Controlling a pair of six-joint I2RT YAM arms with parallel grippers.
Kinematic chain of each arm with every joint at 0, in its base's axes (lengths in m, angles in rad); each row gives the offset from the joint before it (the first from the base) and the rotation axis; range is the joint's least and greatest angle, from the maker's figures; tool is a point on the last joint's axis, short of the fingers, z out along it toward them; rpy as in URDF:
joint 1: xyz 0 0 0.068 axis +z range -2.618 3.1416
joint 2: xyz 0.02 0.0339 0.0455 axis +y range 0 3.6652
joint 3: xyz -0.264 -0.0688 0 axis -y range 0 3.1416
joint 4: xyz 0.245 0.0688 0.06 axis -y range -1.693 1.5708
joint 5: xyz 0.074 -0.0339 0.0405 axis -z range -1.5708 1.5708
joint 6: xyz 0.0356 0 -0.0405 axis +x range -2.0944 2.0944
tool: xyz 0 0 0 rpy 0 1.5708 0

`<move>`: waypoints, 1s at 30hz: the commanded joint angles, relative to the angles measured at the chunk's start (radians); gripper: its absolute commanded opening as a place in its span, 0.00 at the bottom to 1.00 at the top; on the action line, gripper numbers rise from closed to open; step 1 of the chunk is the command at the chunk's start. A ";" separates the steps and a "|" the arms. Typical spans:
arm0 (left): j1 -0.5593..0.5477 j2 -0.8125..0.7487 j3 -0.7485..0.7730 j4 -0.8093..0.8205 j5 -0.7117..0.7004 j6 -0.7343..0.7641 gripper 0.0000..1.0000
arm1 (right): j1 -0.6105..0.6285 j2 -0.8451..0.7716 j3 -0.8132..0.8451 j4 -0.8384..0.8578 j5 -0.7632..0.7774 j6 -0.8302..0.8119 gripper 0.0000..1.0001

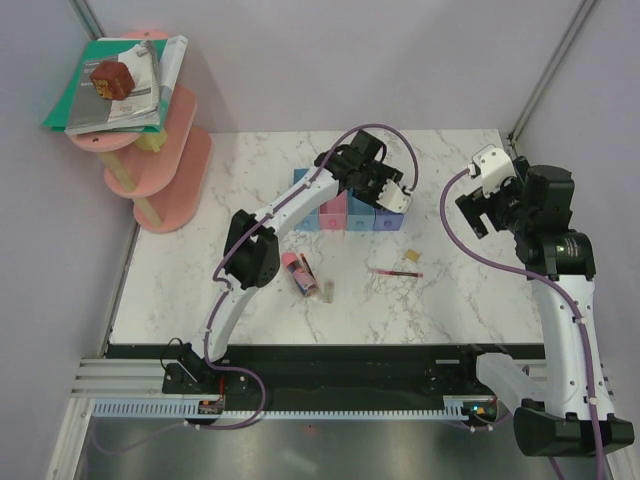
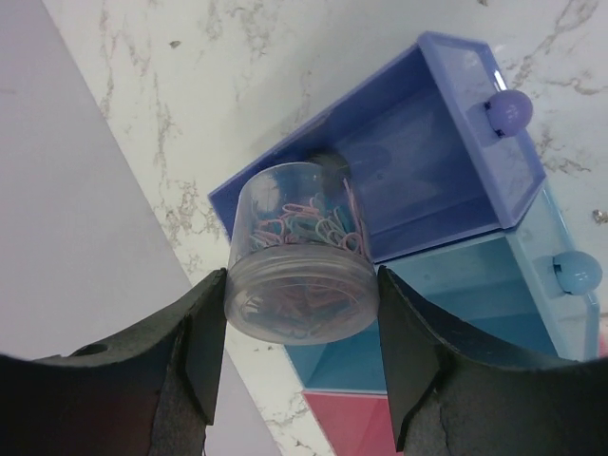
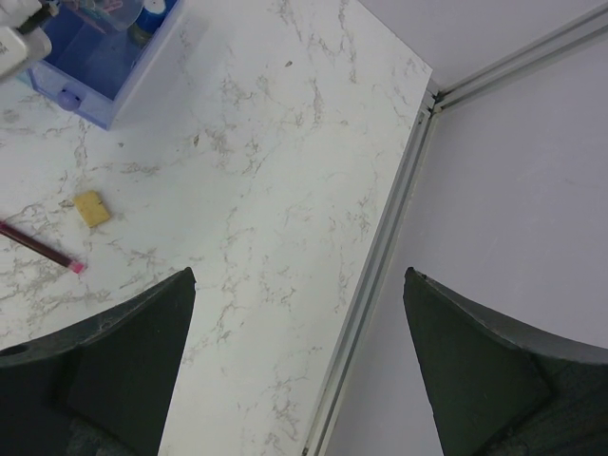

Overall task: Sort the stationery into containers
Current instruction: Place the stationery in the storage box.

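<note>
My left gripper (image 2: 300, 285) is shut on a clear round roll-shaped jar of coloured paper clips (image 2: 299, 249). It hangs over the back corner of the darker blue tray (image 2: 494, 166), which ends the row of containers (image 1: 340, 214); light blue (image 2: 532, 313) and pink (image 2: 353, 427) trays follow. On the marble lie a pink-capped dark tube (image 1: 298, 268), a small cylinder (image 1: 322, 291), a thin red pen (image 1: 395, 272) and a tan block (image 1: 410, 255). My right gripper (image 3: 299, 275) stands open and empty over the table's right edge, right of the pen (image 3: 38, 245) and block (image 3: 91, 208).
A tiered pink round shelf (image 1: 165, 170) stands at the back left, with stacked books and a brown block (image 1: 112, 80) on top. A metal rail (image 3: 380, 285) and grey walls bound the table on the right.
</note>
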 commanded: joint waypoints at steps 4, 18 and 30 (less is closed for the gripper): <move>-0.015 -0.063 -0.109 0.029 -0.008 0.184 0.04 | 0.002 -0.017 -0.002 -0.010 -0.018 0.028 0.98; -0.040 -0.084 -0.124 0.046 -0.072 0.291 0.03 | 0.002 -0.031 -0.007 -0.013 -0.035 0.044 0.98; -0.046 -0.127 -0.134 0.067 -0.110 0.437 0.03 | 0.002 -0.043 -0.015 -0.016 -0.043 0.061 0.98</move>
